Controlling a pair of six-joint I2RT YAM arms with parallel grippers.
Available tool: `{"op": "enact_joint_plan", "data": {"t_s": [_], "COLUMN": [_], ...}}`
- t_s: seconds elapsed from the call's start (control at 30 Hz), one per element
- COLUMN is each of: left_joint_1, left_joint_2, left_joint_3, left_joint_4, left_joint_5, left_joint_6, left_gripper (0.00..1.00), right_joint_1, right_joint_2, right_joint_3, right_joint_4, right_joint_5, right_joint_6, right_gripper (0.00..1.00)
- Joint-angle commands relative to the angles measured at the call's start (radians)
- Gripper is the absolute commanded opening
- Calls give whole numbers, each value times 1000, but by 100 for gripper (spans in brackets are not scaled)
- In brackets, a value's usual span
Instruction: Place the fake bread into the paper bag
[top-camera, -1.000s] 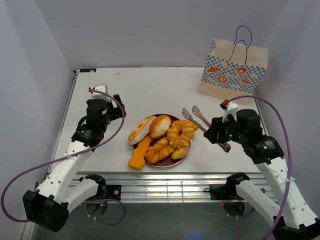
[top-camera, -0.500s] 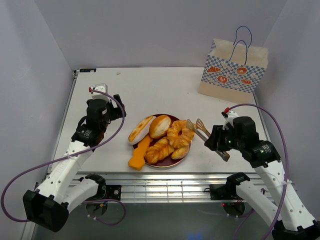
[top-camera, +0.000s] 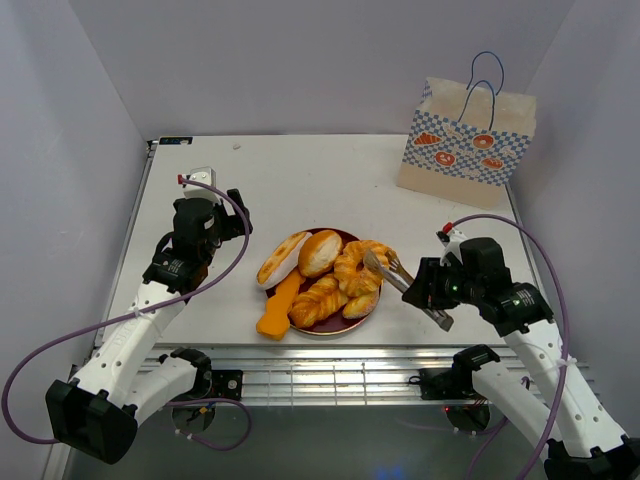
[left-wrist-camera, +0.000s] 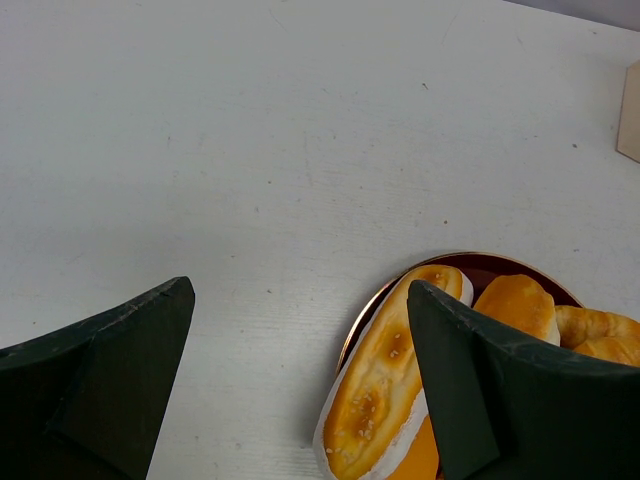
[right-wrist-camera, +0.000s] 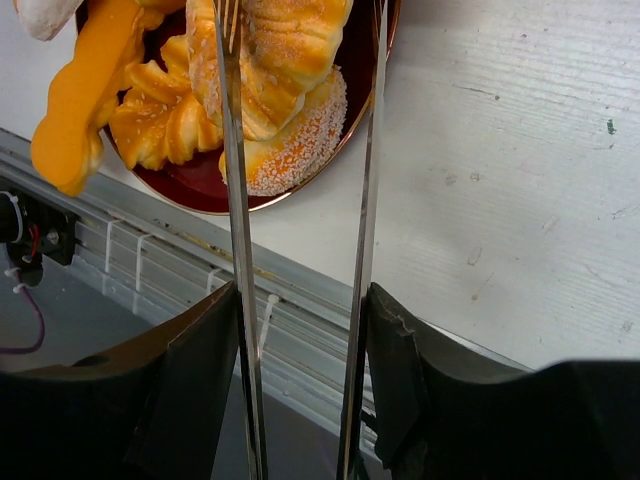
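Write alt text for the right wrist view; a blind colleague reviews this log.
The right gripper holds metal tongs, their open arms reaching a croissant on the dark red plate. An orange wedge overhangs the left edge of the plate.

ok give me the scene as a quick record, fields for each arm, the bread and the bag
left fingers: open, empty, over the table left of the plate
right fingers: shut on the tongs
tongs: arms apart, tips at the croissant on the plate
fake bread: piled on the plate, orange wedge overhanging its edge
paper bag: upright at the table's far right, apart from the plate
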Motion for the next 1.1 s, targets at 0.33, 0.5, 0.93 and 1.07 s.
{"op": "enact_joint_plan", "data": {"t_s": [0.33,0.5,0.93,1.07], "left_joint_1": [-3,-3,-3,-3], "left_joint_2": [-2,-4,8,7], "left_joint_3": [24,24,29,27], "left_joint_4": [3,3,0,0], "left_joint_5": [15,16,22,21], "left_joint_6": [6,6,3,1], "left_gripper": [98,98,98,98], "right_joint_1": [3,4,3,3], "right_joint_2": [4,15,-34,-52], "right_joint_3": [-14,61,298,293], "right_joint_4": [133,128,391,571], "right_joint_5": [-134,-128,22,154], "right_joint_6": [57,39,-67,-60], "right_gripper": [27,17,8,8]}}
